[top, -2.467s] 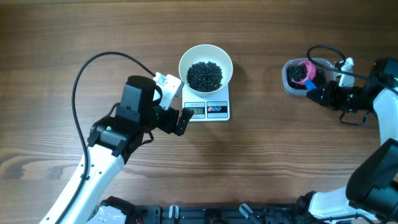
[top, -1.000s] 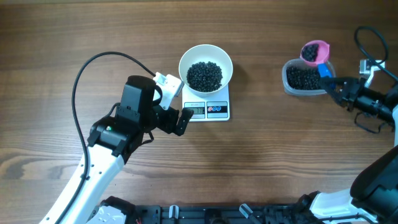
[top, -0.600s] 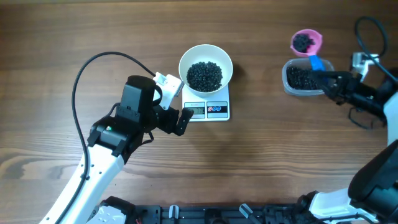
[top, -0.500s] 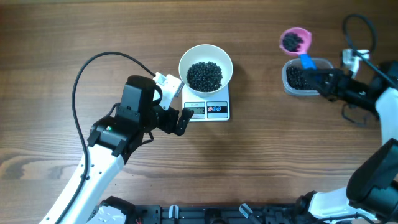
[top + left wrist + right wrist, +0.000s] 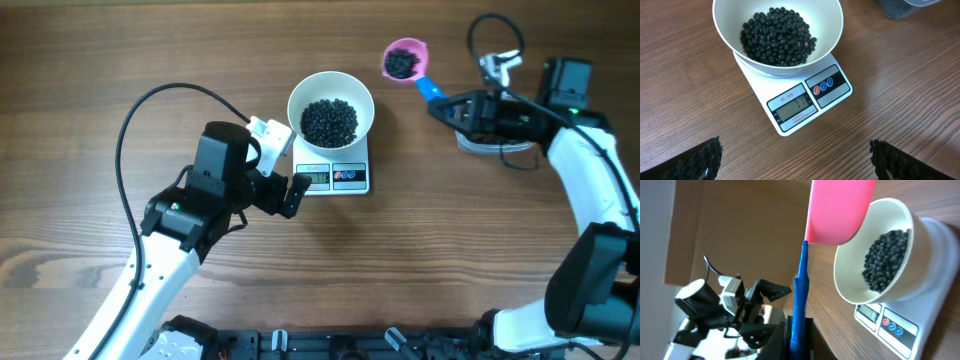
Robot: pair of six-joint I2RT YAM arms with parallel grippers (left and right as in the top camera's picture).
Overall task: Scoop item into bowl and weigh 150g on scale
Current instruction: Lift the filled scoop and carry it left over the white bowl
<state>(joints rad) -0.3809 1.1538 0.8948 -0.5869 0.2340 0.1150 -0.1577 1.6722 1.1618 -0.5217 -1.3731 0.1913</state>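
Note:
The white bowl (image 5: 293,108) stands on the white scale (image 5: 340,178) and holds a heap of black beans, the item (image 5: 329,121). A pink scoop (image 5: 405,60) with beans in it hovers just right of the bowl. My right gripper (image 5: 452,108) is shut on its blue handle (image 5: 431,90). In the right wrist view the scoop (image 5: 840,210) hangs beside the bowl's rim (image 5: 850,280), its handle (image 5: 801,295) clamped between the jaws. My left gripper (image 5: 285,168) stands open at the scale's left front. Nothing lies between its fingers (image 5: 705,160).
A clear plastic tub (image 5: 468,142) sits at the right, mostly hidden under my right arm; its corner (image 5: 900,7) shows in the left wrist view. A black cable (image 5: 150,100) loops over the table behind the left arm.
The right gripper has lifted the loaded scoop out of the tub and carried it left toward the bowl. The left arm has not moved.

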